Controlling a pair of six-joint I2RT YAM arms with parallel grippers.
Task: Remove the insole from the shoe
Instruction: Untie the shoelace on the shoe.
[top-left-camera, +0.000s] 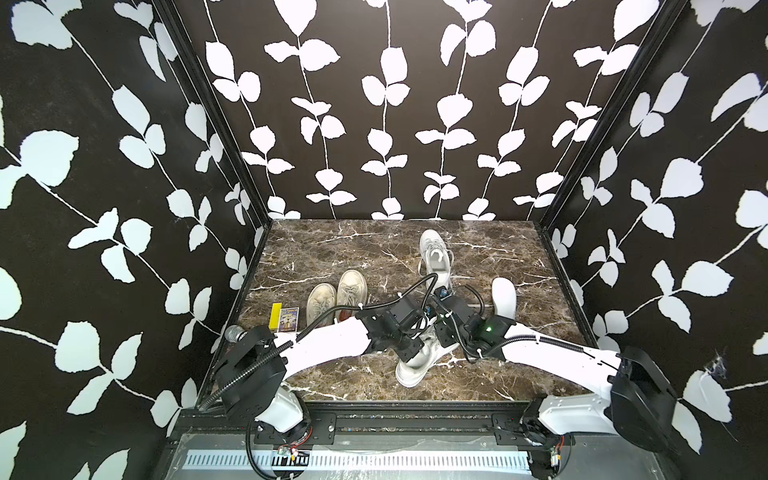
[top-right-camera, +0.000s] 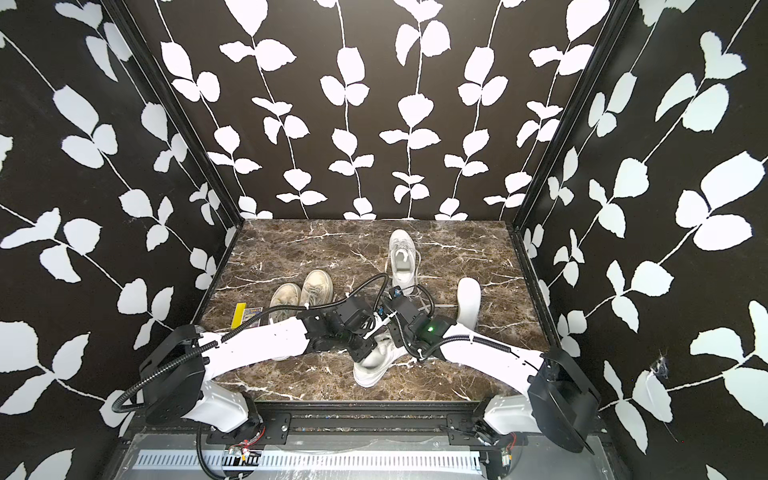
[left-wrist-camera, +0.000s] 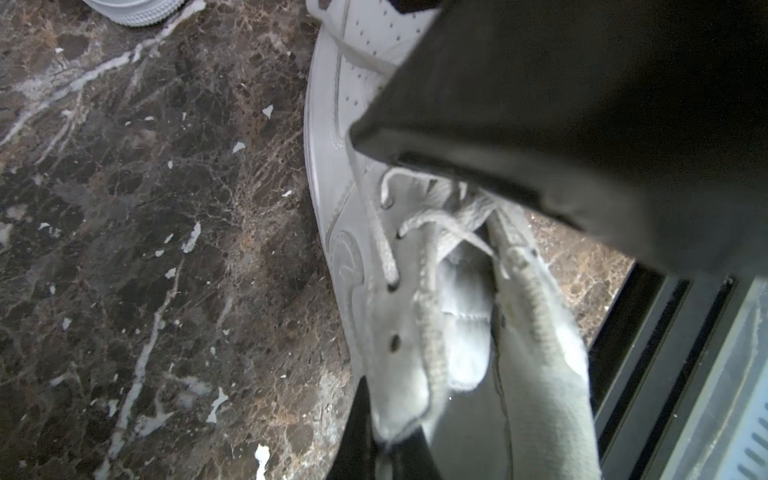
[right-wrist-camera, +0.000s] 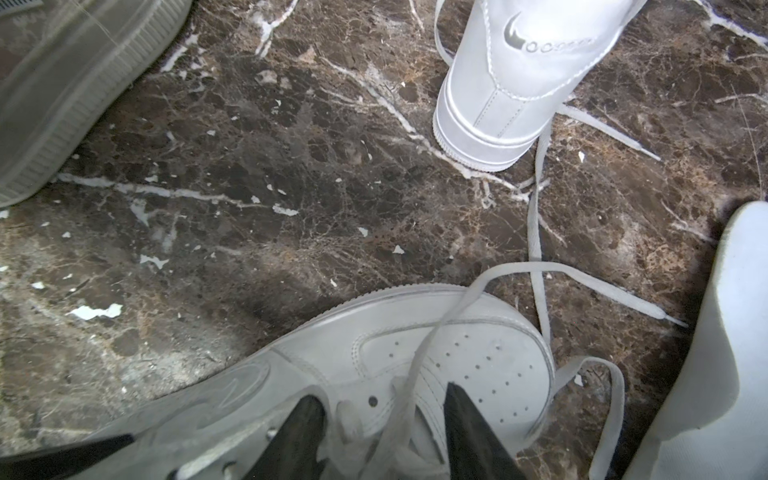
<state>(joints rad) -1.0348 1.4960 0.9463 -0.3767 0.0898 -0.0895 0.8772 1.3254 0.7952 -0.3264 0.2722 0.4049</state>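
A white sneaker, the shoe (top-left-camera: 411, 368) (top-right-camera: 372, 368), lies near the front middle of the marble table, laces loose. My left gripper (left-wrist-camera: 388, 411) is shut on the eyelet flap of the shoe (left-wrist-camera: 332, 166), pulling it aside. My right gripper (right-wrist-camera: 380, 395) is open, its black fingers (right-wrist-camera: 461, 419) straddling the laces and tongue over the shoe's (right-wrist-camera: 478, 353) throat. In the top views both grippers crowd over the shoe and hide its opening. The insole inside this shoe is largely hidden; a pale inner surface (left-wrist-camera: 465, 332) shows in the opening.
A loose white insole (top-left-camera: 504, 301) (right-wrist-camera: 727, 353) lies to the right. A second white sneaker (top-left-camera: 434, 257) (right-wrist-camera: 519, 75) stands behind. A beige pair of shoes (top-left-camera: 336, 297), a yellow box (top-left-camera: 275, 316) and a card pack (top-left-camera: 289, 319) lie to the left. The table's front rail (top-left-camera: 415, 405) is close.
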